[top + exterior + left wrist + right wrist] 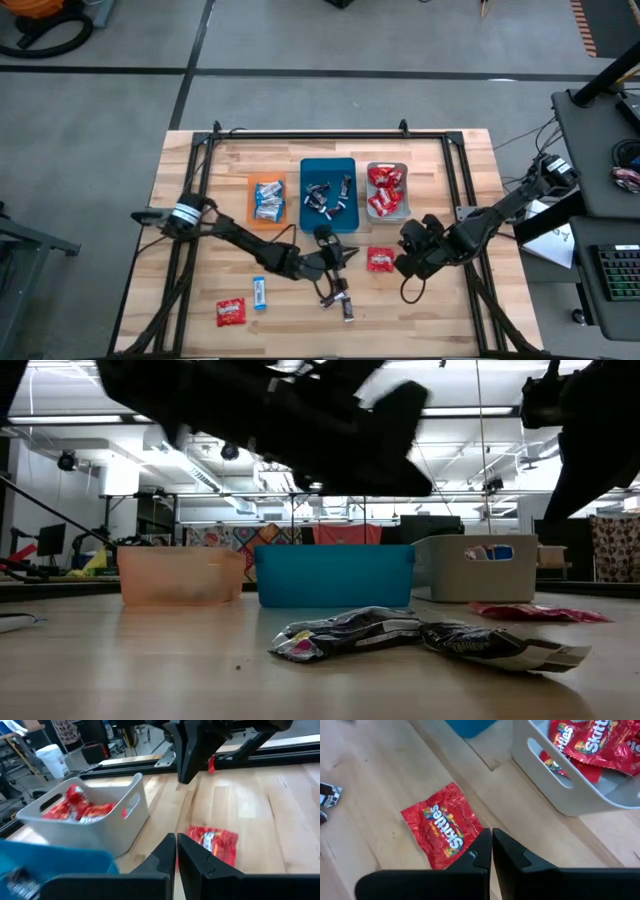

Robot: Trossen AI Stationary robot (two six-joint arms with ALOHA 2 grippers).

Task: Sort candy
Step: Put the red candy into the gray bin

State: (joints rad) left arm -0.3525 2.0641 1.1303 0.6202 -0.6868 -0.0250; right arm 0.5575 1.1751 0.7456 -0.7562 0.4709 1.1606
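Wooden tabletop carries 3 trays in a row, 1 per wrapper kind: orange tray for blue-and-white, teal tray for dark, grey tray for red. Unsorted candy lies in front: 2 dark candies, a blue-and-white candy, and 2 red packets. Left gripper sits above the dark pair, fingers together and empty. Right gripper is pressed closed just beside the nearer red packet, holding nothing

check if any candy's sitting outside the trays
Yes, five pieces lie loose on the table: a red pack below the grey tray, another red, a blue-and-white one, and two dark ones.
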